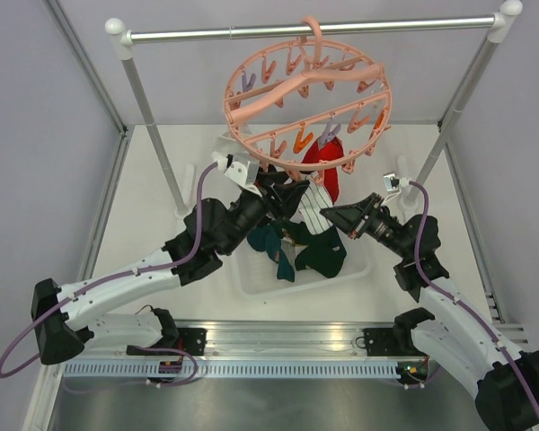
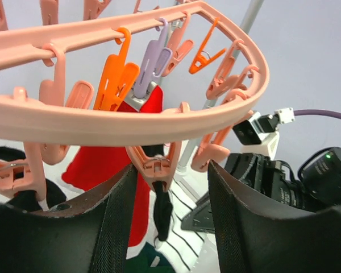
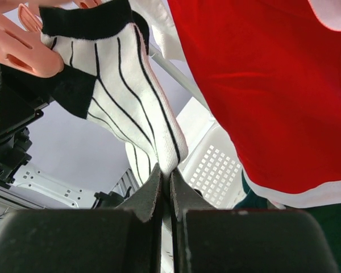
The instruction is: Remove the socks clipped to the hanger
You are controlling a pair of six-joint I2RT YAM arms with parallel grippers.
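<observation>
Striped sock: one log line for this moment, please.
left gripper: open at pink clip | right gripper: shut on striped sock | red sock: clipped

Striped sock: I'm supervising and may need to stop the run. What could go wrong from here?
The right gripper pinches the low end of the striped sock while its pink clip bites the cuff; pulling could swing the hanger or unhook it from the rail. The left gripper, jaws open, straddles that clip close under the hanger and might snag it.

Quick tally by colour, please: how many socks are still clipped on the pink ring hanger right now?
Red fabric sock: 1
White fabric sock with thin black stripes: 1
White and black fabric sock: 1
Total: 3
</observation>
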